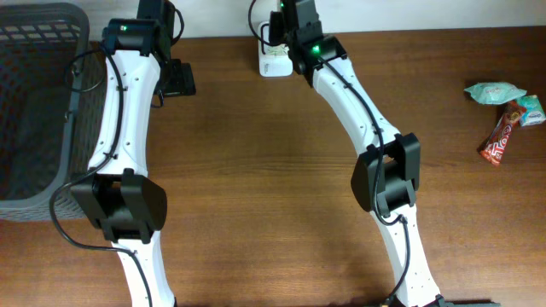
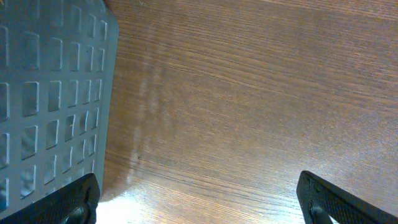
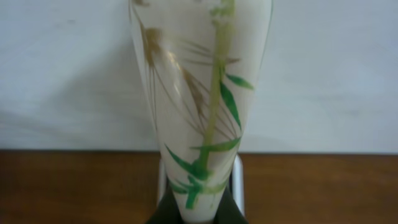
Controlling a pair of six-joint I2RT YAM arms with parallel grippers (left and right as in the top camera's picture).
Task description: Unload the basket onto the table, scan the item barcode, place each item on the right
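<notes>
- White bamboo-print pouch [image 3: 199, 93] fills the right wrist view, upright, above the table [image 1: 273, 170] at its far edge.
- Right gripper [image 3: 194, 213] pinches its lower end.
- Left gripper [image 2: 199, 204] is spread wide beside the basket [image 2: 50, 93].

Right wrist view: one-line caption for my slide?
Right gripper shut on a white, leaf-printed packet, pale wall behind, wooden table below.

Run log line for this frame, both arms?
phase: item grasped | right fingers: shut on white pouch | left fingers: open, by basket | barcode: not visible
</notes>
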